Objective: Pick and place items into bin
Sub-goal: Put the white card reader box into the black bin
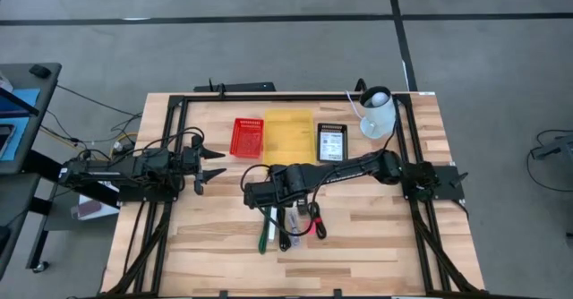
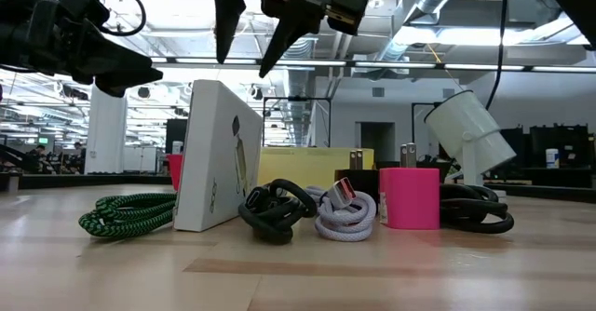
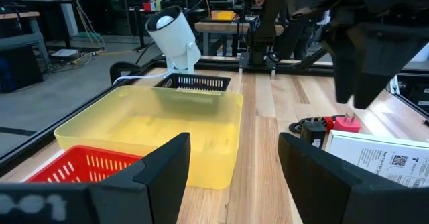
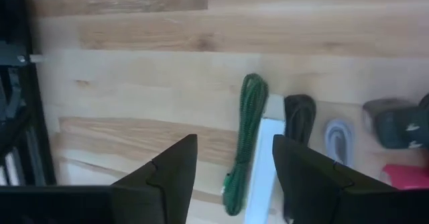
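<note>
Hovering with its fingers apart, the right gripper [image 4: 231, 167] is held above the coiled green braided cable [image 4: 245, 140] and the white box [image 4: 263, 167], while the left gripper [image 1: 218, 163], likewise open, is parked beside the red mesh basket [image 1: 248, 137].

Pink-red piece [image 4: 407, 176] cut off by edge; dark blurred lump [image 4: 401, 125], perhaps a plug.

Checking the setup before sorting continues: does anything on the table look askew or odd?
The white lamp-like fixture near the black bin leans tilted rather than upright. The white box stands on edge among coiled cables. Nothing looks spilled or damaged.
</note>
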Action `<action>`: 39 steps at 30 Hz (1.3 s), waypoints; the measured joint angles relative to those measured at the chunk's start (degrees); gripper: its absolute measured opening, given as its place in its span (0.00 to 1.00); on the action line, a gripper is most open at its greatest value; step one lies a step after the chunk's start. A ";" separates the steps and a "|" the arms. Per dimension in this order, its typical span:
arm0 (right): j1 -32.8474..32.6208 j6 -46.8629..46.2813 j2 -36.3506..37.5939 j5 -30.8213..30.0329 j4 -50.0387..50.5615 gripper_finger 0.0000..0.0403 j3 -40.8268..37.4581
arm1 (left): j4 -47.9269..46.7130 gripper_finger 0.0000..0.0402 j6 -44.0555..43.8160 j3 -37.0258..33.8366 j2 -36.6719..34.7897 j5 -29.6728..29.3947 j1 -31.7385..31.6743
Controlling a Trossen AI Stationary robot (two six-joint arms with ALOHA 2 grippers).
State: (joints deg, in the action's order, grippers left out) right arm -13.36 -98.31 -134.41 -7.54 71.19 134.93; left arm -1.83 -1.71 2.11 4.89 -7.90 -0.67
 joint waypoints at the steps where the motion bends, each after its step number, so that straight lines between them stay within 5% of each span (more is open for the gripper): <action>1: 0.02 0.81 0.00 -0.03 0.38 0.47 0.00 | 0.00 0.55 0.02 0.00 0.00 0.00 0.00; 39: -1.82 -1.00 0.13 1.86 -1.17 0.45 -1.57 | 0.00 0.55 -0.01 0.00 -0.02 0.00 -0.01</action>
State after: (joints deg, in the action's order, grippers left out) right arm -15.18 -99.31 -134.28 -5.67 70.02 133.36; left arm -1.83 -1.72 2.11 4.86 -7.90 -0.68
